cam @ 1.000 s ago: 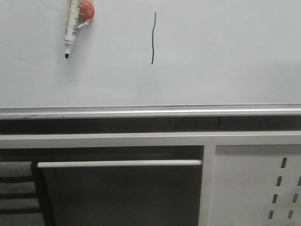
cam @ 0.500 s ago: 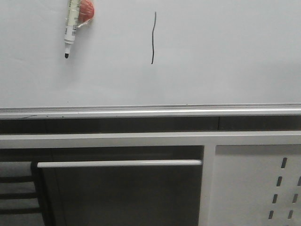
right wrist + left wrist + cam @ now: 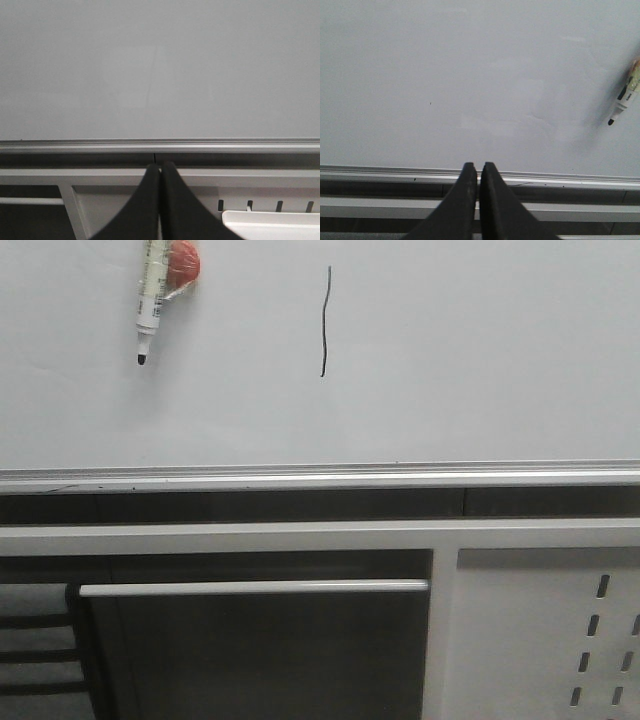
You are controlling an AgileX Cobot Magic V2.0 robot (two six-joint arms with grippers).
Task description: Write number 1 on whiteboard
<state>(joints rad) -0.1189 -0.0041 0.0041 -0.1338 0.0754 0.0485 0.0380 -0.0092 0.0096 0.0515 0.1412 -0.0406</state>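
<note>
The whiteboard [image 3: 450,360] fills the upper front view, with its silver bottom rail [image 3: 320,478]. The number 1 [image 3: 325,320] is a thin wavy black vertical stroke on it, near the top centre. A white marker with a black tip [image 3: 150,300] hangs at the top left beside a red round piece [image 3: 184,266]; the marker also shows in the left wrist view [image 3: 622,102]. My left gripper [image 3: 479,166] is shut and empty, below the board's rail. My right gripper [image 3: 160,165] is shut and empty, below the rail too. Neither gripper shows in the front view.
Below the rail is a white metal frame with a horizontal bar [image 3: 250,587] and a white perforated panel [image 3: 560,640] at the lower right. A white tray edge [image 3: 272,222] shows in the right wrist view.
</note>
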